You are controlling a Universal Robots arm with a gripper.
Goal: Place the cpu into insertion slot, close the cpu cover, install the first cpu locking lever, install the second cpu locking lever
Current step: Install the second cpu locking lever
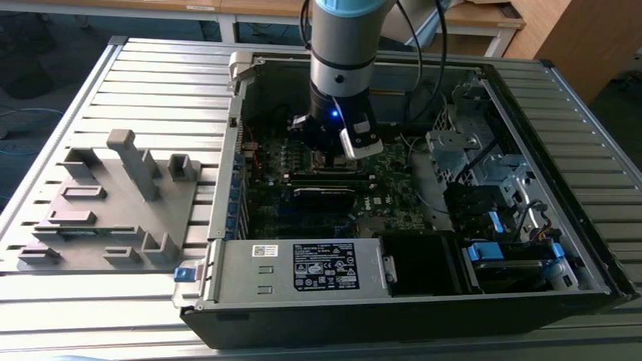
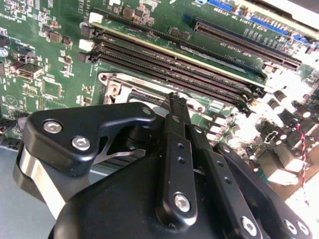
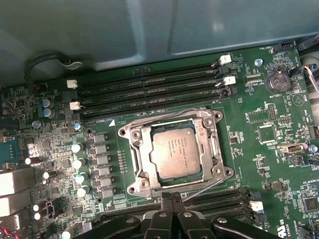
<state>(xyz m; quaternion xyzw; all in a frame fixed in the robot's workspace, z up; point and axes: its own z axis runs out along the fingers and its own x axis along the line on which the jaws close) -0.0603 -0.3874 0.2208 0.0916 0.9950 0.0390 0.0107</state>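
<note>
The cpu (image 3: 178,152), a dull silver square, lies in the insertion slot (image 3: 133,186) on the green motherboard (image 3: 259,164). The shiny cpu cover (image 3: 144,155) lies flat around it as a frame. One thin wire lever (image 3: 159,121) runs along one side of the socket. A second lever (image 3: 207,186) slants up from the socket's corner towards my fingertips. My gripper (image 3: 172,199) sits at that edge of the socket with its black fingers pressed together. In the second wrist view the gripper (image 2: 175,99) stands just above the socket's metal frame (image 2: 115,85). In the exterior view the gripper (image 1: 329,159) reaches down into the open computer case (image 1: 401,301).
Long black memory slots (image 3: 149,92) flank the socket on both sides. A row of capacitors (image 3: 79,164) stands beside it. The power supply (image 1: 301,267) and a grey drive cage (image 1: 456,147) line the case. A grey fixture (image 1: 110,203) lies on the table at the exterior view's left.
</note>
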